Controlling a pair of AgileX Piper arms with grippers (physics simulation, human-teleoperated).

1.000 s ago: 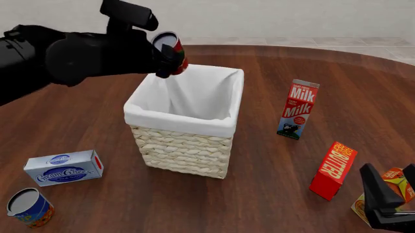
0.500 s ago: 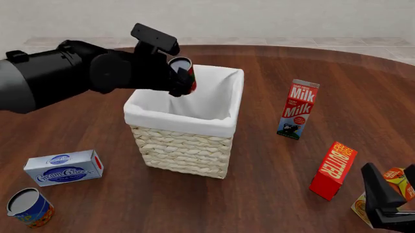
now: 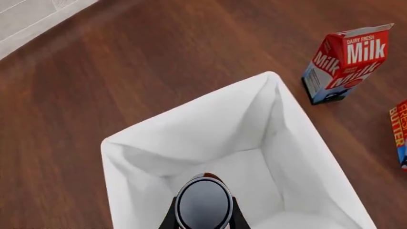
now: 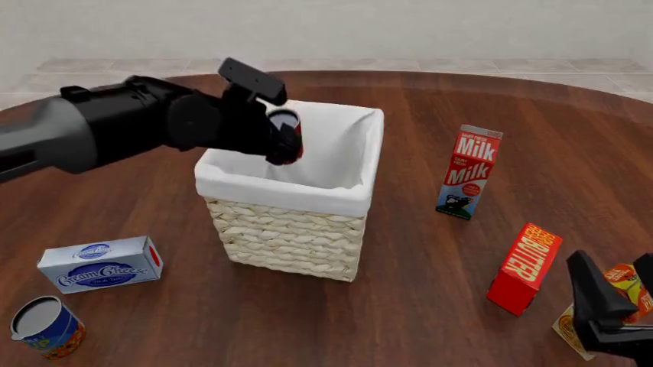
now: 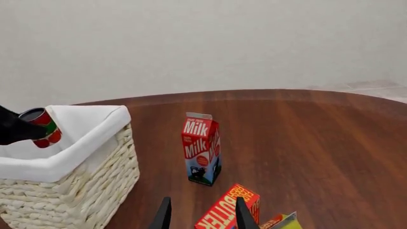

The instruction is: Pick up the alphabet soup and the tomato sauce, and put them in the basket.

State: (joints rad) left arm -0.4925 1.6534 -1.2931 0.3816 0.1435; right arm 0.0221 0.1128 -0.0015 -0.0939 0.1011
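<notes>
The tomato sauce (image 4: 287, 131), a small red can with a dark top, hangs tilted in the mouth of the basket (image 4: 290, 233), just inside its back left rim. My left gripper (image 4: 278, 141) is shut on it. In the left wrist view the can's top (image 3: 203, 204) sits between the black fingers (image 3: 169, 220) above the basket's white liner (image 3: 190, 124). The right wrist view shows the can (image 5: 42, 127) at the basket's rim (image 5: 76, 148). The alphabet soup (image 4: 45, 327) stands at the near left corner of the table. My right gripper (image 4: 616, 294) is open and holds nothing at the near right.
A milk carton (image 4: 469, 171) stands right of the basket, with a red butter box (image 4: 525, 267) nearer me. An orange and yellow box (image 4: 570, 329) lies by the right gripper. A cream cheese box (image 4: 100, 264) lies left of the basket, above the alphabet soup.
The left arm has swung forward and down, carrying the tomato sauce from above the basket's back left corner into its mouth. The right arm has not moved.
</notes>
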